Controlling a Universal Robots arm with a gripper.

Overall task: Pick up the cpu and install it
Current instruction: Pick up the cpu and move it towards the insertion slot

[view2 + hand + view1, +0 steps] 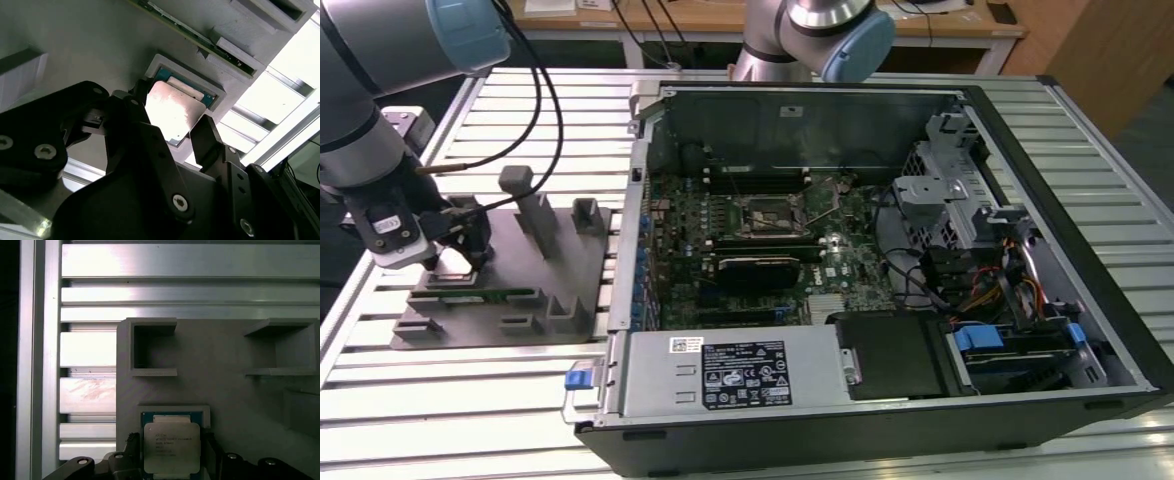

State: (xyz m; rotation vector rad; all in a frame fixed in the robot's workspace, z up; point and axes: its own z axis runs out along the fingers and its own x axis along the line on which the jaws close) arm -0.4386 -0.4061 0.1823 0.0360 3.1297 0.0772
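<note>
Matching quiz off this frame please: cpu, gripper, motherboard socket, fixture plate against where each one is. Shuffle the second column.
1. cpu
2. gripper
3. motherboard socket
4. grey fixture plate

A. inside the open computer case
B. seated in a recessed pocket of the plate
C. flat on the slatted table, on the exterior view's left of the case
D. down at the plate, right at the cpu

Pairs: 1-B, 2-D, 3-A, 4-C.

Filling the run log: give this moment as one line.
step: pick | gripper: around cpu | cpu: seated in grey holder, not lifted
</note>
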